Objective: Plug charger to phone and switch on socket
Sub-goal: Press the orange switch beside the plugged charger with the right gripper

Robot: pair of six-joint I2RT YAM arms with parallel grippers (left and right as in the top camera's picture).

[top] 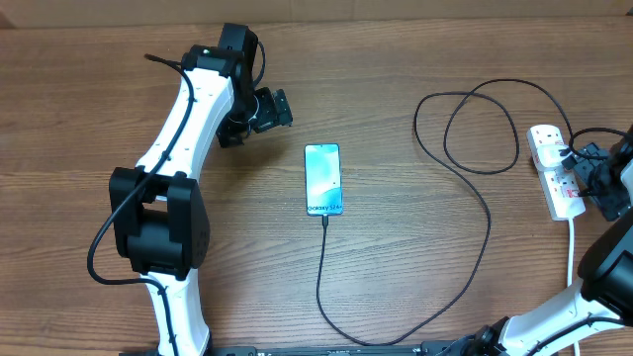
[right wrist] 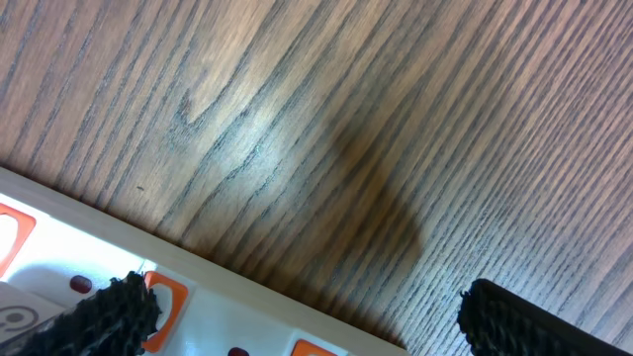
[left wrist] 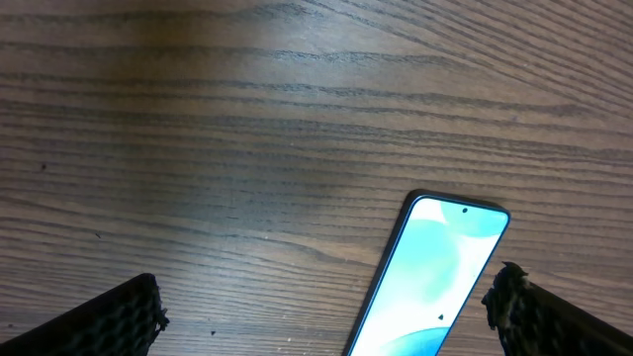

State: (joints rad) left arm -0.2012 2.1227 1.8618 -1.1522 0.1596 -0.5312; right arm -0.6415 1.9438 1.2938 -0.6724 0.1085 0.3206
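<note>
The phone lies flat mid-table with its cyan screen lit; its upper part also shows in the left wrist view. The black charger cable runs from the phone's near edge, curves right and loops up to the white socket at the right edge. Whether the tip is seated in the phone I cannot tell. My left gripper hovers open up-left of the phone. My right gripper stands open over the socket, one finger beside an orange-red switch.
The socket's white cord runs toward the near edge beside the right arm. The left arm's white links stretch across the left of the wooden table.
</note>
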